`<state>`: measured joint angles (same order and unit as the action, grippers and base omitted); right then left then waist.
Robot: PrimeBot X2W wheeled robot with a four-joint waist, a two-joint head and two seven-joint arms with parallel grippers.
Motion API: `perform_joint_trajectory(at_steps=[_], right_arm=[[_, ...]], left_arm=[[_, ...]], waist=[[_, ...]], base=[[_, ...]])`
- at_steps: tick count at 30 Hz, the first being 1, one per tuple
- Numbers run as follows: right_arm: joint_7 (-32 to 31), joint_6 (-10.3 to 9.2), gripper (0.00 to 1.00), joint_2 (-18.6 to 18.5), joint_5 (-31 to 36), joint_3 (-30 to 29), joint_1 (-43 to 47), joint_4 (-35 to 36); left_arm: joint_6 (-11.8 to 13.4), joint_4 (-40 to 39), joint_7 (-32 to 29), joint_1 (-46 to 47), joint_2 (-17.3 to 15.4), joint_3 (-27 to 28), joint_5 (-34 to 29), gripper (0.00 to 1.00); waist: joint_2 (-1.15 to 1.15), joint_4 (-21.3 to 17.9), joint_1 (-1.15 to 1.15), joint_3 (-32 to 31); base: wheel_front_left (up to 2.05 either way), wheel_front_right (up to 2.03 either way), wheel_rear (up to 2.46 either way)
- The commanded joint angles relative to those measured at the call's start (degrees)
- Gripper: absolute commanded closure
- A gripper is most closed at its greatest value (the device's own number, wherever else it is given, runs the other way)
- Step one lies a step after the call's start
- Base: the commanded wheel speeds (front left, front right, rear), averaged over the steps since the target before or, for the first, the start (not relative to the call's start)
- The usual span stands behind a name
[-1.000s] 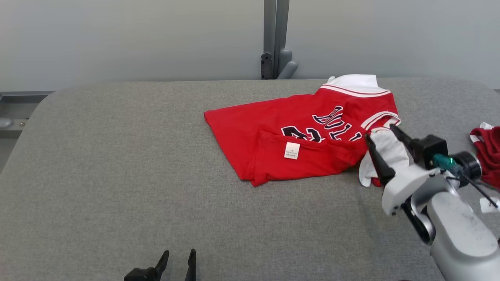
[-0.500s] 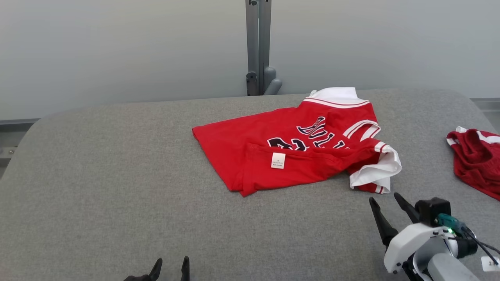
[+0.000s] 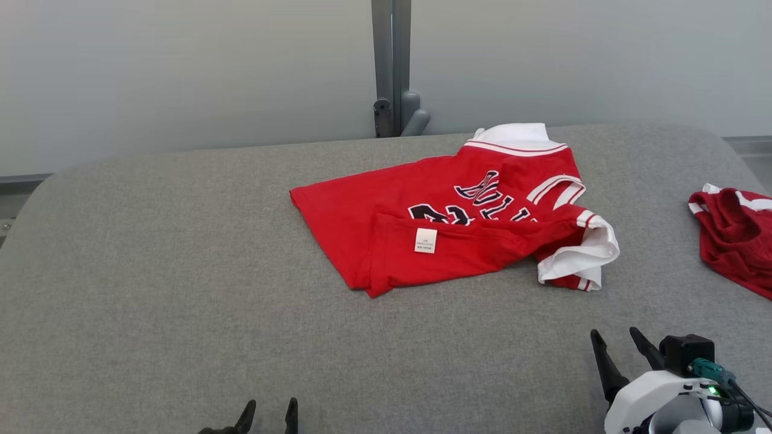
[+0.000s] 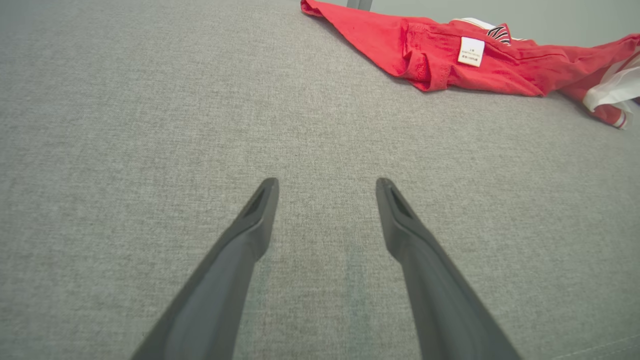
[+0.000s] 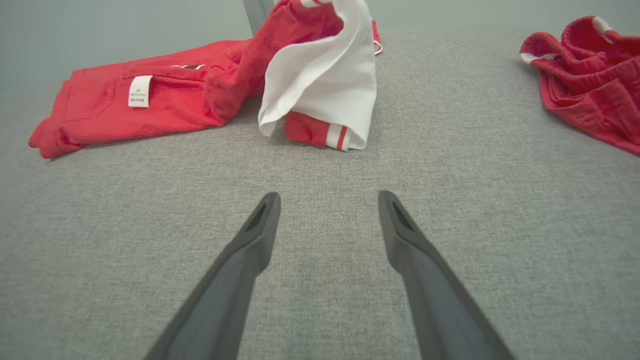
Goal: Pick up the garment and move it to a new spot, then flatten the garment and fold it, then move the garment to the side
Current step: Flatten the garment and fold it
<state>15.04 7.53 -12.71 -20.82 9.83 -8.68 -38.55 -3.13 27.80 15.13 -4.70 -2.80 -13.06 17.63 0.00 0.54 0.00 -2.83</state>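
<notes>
- Head view: we note a red jersey [image 3: 446, 223], soft knit with white-trimmed sleeves and a white label [image 3: 425, 240], lying folded and rumpled at the far centre of the grey woven table [image 3: 181, 271]
- Left gripper [image 3: 272, 402] and right gripper [image 3: 614, 331]: both jaws spread, holding nothing
- Since a second ago the right gripper has left the white sleeve and drawn back to the near edge

Crumpled dark-red cloth [image 3: 733, 232] lies on grey table [image 3: 181, 271].

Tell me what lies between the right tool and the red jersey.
Bare grey table: nothing lies between the right tool and the red jersey, as the right wrist view shows.
</notes>
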Motion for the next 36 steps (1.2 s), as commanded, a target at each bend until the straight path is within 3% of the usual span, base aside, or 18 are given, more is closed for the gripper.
perform_joint_trajectory(at_steps=[1, 13, 27, 29, 30, 31, 36], right_arm=[[0.15, -0.09, 0.00, 0.52, 0.93, -0.95, -0.69, 0.20], [0.16, -0.09, 0.00, 5.48, 0.61, -4.23, -6.28, -1.25], [0.16, -0.08, 0.00, 6.90, 1.55, -10.21, -12.71, -5.70], [0.16, -0.08, 0.21, 7.08, 1.46, -10.96, -13.20, -5.88], [0.16, -0.08, 0.43, 7.26, 1.40, -11.49, -13.25, -6.04], [0.16, -0.09, 0.56, 7.39, 1.38, -12.05, -13.38, -6.23], [0.16, -0.08, 0.89, 7.65, 2.61, -13.82, -14.10, -6.16]], left_arm=[[-0.35, -0.23, -0.02, 0.49, -0.22, -0.13, -0.27, 0.00], [-0.85, 0.46, -0.02, 3.19, -0.21, -0.82, -0.83, 0.00], [-0.89, 0.54, -0.02, 5.45, -0.21, -1.07, -0.37, 0.00], [-0.80, 0.40, -0.02, 5.64, -0.21, -1.04, -0.25, 0.00], [-0.74, 0.33, -0.02, 5.60, -0.21, -1.08, -0.26, 0.00], [-0.67, 0.22, -0.02, 5.53, -0.21, -1.14, -0.21, 0.00], [-0.56, 0.00, -0.02, 6.00, -0.21, -1.45, 0.20, 0.00]], waist=[[0.00, 0.46, 0.00, 1.44], [0.00, 2.57, 0.00, 5.53], [0.00, 5.24, 0.00, 9.47], [0.00, 5.46, 0.00, 9.88], [0.00, 5.52, 0.00, 10.02], [0.00, 5.56, 0.00, 10.22], [0.00, 5.63, 0.00, 11.04]], base=[[0.00, 0.00, 0.00], [0.00, 0.00, 0.00], [0.00, 0.00, 0.00], [0.00, 0.00, 0.00], [0.00, 0.00, 0.00], [0.00, 0.00, 0.00], [0.00, 0.00, 0.00]])
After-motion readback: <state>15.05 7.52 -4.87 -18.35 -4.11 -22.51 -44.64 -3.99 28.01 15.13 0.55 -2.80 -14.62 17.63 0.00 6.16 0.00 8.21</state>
